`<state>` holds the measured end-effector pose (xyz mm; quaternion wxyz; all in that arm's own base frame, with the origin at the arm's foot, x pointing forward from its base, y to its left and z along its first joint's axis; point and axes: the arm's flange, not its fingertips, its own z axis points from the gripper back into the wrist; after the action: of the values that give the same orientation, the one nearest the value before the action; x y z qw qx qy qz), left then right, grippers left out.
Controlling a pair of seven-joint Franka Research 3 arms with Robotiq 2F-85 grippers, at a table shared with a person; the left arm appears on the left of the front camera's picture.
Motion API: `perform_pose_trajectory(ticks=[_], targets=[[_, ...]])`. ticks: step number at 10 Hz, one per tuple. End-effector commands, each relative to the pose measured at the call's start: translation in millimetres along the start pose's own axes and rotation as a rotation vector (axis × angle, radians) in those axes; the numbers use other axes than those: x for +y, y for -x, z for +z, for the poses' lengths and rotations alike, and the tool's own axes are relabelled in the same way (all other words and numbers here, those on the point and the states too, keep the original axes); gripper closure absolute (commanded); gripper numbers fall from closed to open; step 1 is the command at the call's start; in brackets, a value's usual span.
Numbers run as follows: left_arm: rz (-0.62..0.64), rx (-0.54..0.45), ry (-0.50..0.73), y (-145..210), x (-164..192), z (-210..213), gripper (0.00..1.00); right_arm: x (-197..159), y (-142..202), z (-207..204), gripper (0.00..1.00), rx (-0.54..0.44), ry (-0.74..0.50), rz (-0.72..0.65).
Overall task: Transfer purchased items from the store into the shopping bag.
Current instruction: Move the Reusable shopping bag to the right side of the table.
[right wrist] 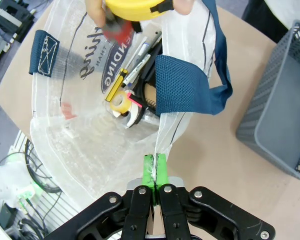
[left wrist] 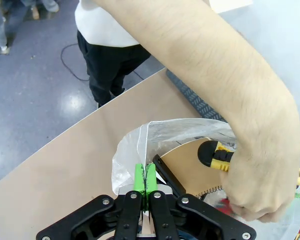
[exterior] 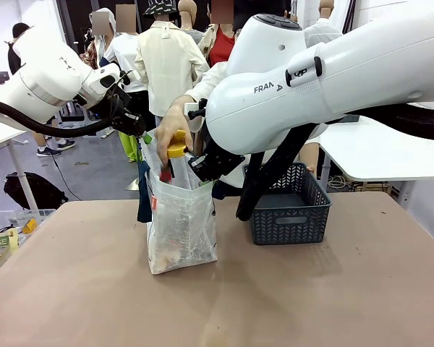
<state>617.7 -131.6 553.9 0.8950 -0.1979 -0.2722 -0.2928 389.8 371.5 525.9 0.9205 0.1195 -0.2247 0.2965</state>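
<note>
Shopping bag point(exterior: 181, 224) stands upright on the tabletop point(exterior: 311, 303), centre-left of the front view. Left claw point(left wrist: 145, 172) is clenched on the bag's thin plastic rim at bottom centre of its wrist view, and right claw point(right wrist: 154, 167) is clenched on the rim just below a dark blue handle point(right wrist: 182, 85). Person's hand point(exterior: 175, 119) is over the bag mouth gripping a yellow-and-black item point(exterior: 176, 148); small goods point(right wrist: 122, 100) lie inside at the bottom, and a grey basket point(exterior: 289, 217) sits just right of the bag.
</note>
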Motion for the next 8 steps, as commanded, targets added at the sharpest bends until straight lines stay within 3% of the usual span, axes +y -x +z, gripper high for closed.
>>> perform_pose_trajectory(ticks=[1,8], targets=[[0.002,-0.003,-0.001,0.3,1.6,1.9,1.0,-0.9,0.2,1.3,1.0,-0.003,0.003,0.011],[0.0,0.0,0.0,0.0,0.0,0.0,1.0,0.0,0.0,0.0,1.0,0.0,0.0,0.0]])
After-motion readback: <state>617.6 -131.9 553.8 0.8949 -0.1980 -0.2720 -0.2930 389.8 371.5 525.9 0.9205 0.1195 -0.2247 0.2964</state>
